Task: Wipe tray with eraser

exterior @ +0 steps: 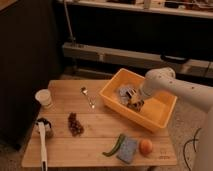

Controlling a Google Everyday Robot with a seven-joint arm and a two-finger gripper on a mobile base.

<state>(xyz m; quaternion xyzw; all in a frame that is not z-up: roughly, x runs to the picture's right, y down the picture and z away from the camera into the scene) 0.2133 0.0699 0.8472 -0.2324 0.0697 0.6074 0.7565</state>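
Inside the yellow rectangular plastic tray [161,116], the white arm's dark gripper [133,98] is at the pale grey cloth [123,93] near the tray's left wall; its grip state, and whether it holds anything, cannot be told.

Hand [134,98] in tray [159,114], on table [100,131]

With the gripper [134,100] low inside the yellow tray [161,112] and its arm blocking entry from the right, the tray's right half lies bare, while the counter [100,125] offers open passage between the spoon [88,96], grapes [75,123] and sponge [128,149].
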